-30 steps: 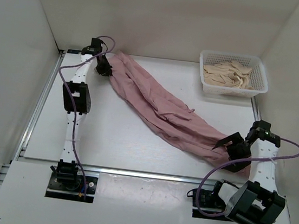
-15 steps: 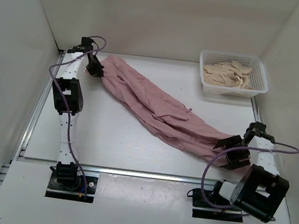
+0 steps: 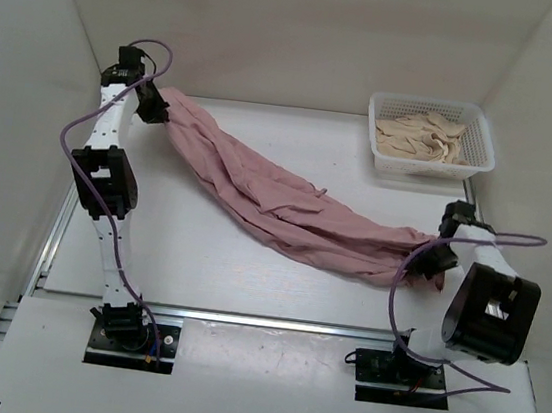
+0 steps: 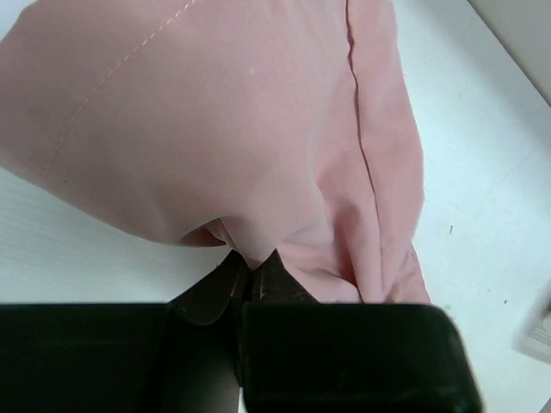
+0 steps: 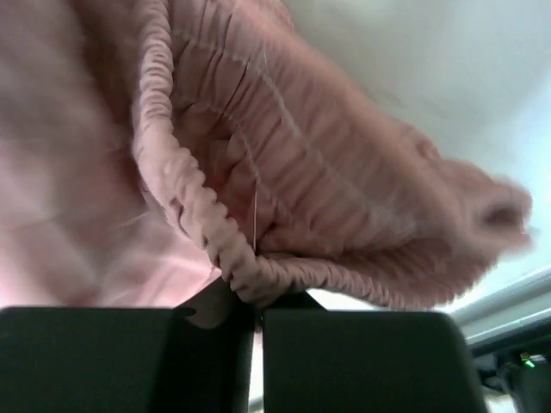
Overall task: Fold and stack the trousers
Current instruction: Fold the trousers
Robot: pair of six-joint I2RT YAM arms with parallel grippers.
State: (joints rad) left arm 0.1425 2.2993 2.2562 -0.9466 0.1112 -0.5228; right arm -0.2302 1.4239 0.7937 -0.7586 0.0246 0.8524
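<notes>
The dusty-pink trousers [image 3: 277,199] stretch in a long band from the far left of the table to the near right. My left gripper [image 3: 153,109] is shut on the leg end at the far left; the left wrist view shows the fabric [image 4: 258,129] pinched between the fingertips [image 4: 271,268]. My right gripper [image 3: 435,258] is shut on the elastic waistband [image 5: 258,275] at the near right, and that end is bunched low at the table. The middle of the trousers sags onto the table.
A white basket [image 3: 431,137] holding beige cloth stands at the back right corner. White walls close in on the left, back and right. The table's metal rail [image 3: 272,320] runs along the near edge, with both arm bases below it.
The right gripper moved in and closed on the waistband. The left arm pulled its end up and farther left, and the trousers are now drawn out straighter between the two grippers.
</notes>
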